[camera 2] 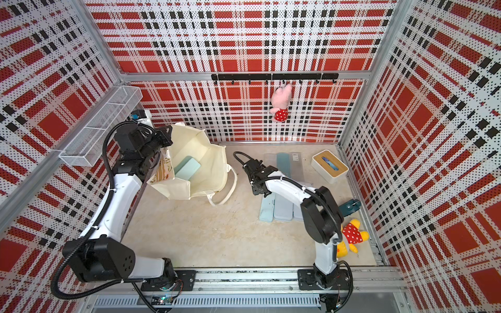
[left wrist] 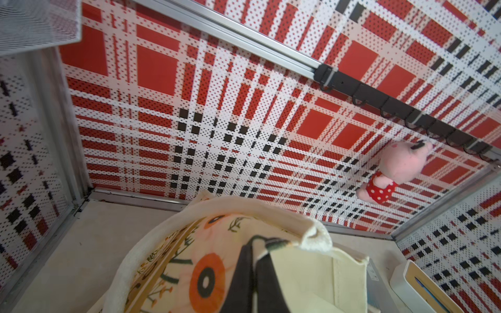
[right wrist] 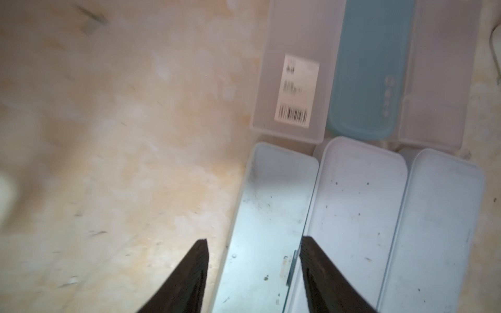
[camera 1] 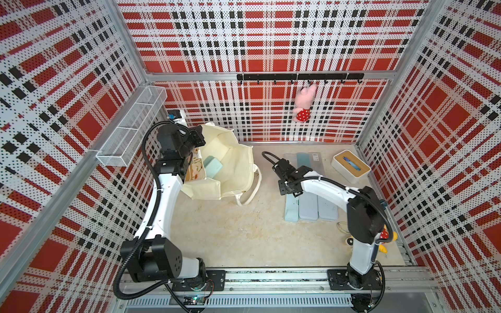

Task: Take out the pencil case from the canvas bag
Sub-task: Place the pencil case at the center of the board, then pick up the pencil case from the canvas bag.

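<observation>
Scene: the canvas bag [camera 1: 238, 162] is standing open-mouthed on the table [camera 1: 230, 233], toward the far left corner. Both top views are looking down into it. The pencil case [camera 1: 214, 167], teal, is lying inside the bag, tilted against the inner wall on the printed side; it is showing likewise in a top view [camera 2: 187, 168].

The left gripper [left wrist: 257, 242] is reaching over the bag's left edge. Its jaws are closed tight on the rim fabric, with floral print on one side of them and plain cream cloth on the other. The pencil case is sitting lower down in the bag, near these jaws but not touching them.

The right gripper [right wrist: 253, 242] is hovering with its jaws standing apart and holding nothing. They are hanging over the row of pale blue cases [camera 1: 309, 208] on the table, at the one nearest the bag. One finger is over bare table, and the other is over the seam between that case and its neighbour. The wrist picture is blurring, so I cannot tell whether they are touching it. These jaws are well apart from the bag and the pencil case, with the bag's looped handle [camera 1: 252, 189] lying between.

Past the row, a darker teal case [right wrist: 371, 67] is lying between two translucent ones. The white box [camera 1: 351, 165] with its wooden lid is sitting near the right wall. A pink plush [camera 1: 305, 103] is hanging from the hook rail [camera 1: 298, 76].
</observation>
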{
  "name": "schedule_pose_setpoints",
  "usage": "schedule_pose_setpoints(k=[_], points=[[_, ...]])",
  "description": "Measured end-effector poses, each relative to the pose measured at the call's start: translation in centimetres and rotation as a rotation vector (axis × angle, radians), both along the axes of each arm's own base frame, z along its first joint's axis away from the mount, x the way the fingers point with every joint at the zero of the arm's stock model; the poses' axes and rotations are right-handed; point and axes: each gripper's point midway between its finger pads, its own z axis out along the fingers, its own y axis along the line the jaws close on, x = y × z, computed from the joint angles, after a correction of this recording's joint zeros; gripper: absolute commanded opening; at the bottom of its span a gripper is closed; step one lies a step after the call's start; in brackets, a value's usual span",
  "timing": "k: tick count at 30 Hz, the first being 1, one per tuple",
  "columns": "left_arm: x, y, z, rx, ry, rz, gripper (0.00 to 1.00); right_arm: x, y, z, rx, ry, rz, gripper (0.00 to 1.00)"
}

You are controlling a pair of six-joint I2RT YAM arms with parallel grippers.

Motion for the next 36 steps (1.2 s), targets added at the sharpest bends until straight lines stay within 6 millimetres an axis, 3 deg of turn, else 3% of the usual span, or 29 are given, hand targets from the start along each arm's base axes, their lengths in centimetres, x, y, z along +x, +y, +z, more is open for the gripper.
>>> schedule_pose_setpoints(k=[3, 6, 13, 23, 25, 27, 36], points=[[0.2, -3.1, -0.4, 0.027, 0.002, -0.080, 0.00, 0.4, 1.3, 5.9, 0.191, -0.160, 0.017, 0.60], [0.3, -5.7, -0.8, 0.050, -0.001, -0.151, 0.00, 0.4, 2.8, 10.0, 0.357, -0.277, 0.059, 0.60], [-0.1, -9.5, -0.3, 0.062, -0.071, -0.257, 0.00, -1.7, 5.8, 14.1, 0.603, -0.454, 0.197, 0.58], [-0.1, -10.6, -0.5, 0.066, -0.088, -0.277, 0.00, -7.4, 14.5, 23.7, 0.691, -0.664, 0.509, 0.56], [-0.1, -10.6, -0.4, 0.067, -0.091, -0.276, 0.00, -7.0, 15.7, 23.6, 0.681, -0.661, 0.525, 0.56], [-0.1, -10.6, -0.4, 0.067, -0.091, -0.275, 0.00, -6.1, 16.9, 22.0, 0.646, -0.628, 0.528, 0.55], [-0.1, -10.6, -0.4, 0.068, -0.093, -0.277, 0.00, -2.3, 21.2, 9.7, 0.460, -0.394, 0.516, 0.57]])
